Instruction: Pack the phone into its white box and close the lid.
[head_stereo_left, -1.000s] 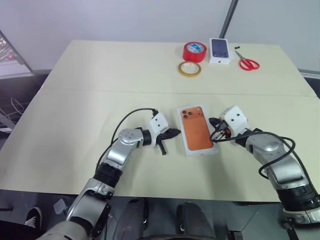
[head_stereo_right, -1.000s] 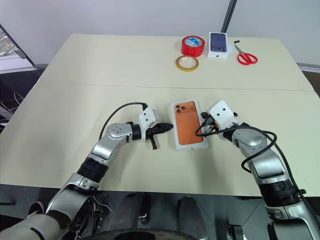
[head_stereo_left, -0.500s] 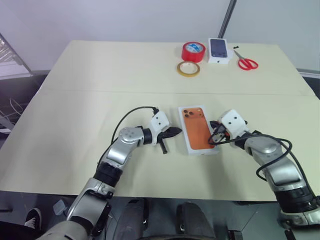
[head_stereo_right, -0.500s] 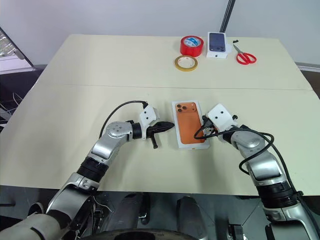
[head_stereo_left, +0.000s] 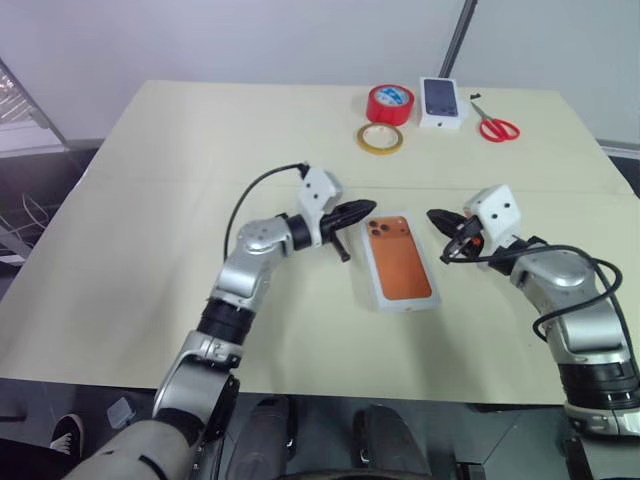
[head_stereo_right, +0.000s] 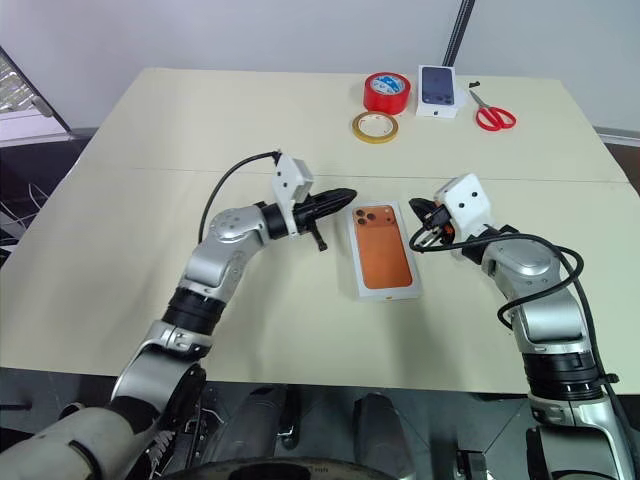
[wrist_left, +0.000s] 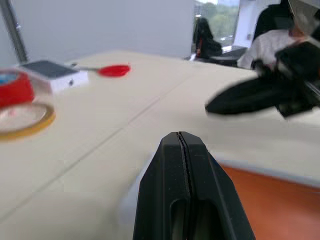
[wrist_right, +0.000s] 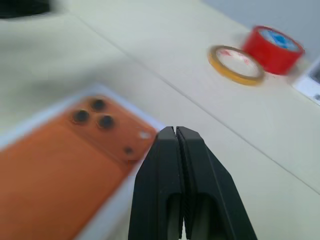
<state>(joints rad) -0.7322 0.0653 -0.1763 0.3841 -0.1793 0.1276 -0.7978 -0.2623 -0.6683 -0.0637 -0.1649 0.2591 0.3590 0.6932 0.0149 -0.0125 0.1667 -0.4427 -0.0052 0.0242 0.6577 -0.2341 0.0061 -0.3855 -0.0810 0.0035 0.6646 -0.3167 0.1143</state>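
The white box (head_stereo_left: 401, 304) lies closed, the copper-orange phone pictured on its lid framed by a thin white border and its camera cluster at the far corner, on the near half of the pale table (head_stereo_left: 150, 200). It sits between the two grippers and touches neither: the left gripper (head_stereo_left: 368, 209) hangs just off the box's far left corner, raised above the tabletop and pointing across toward the right, while the right gripper (head_stereo_left: 433, 215) hovers just past the far right corner, pointing back toward the left. Both have their black fingers pressed flat together with nothing between them, as the wrist views show plainly. One box, its lid on. Well apart at the far edge of the table stand one red tape roll (head_stereo_left: 389, 103), one flat yellow tape ring (head_stereo_left: 379, 138) just in front of it, one small white box bearing a dark phone picture (head_stereo_left: 441, 101) to the right of the red roll, and one pair of red-handled scissors (head_stereo_left: 495, 125) at the right end of the row
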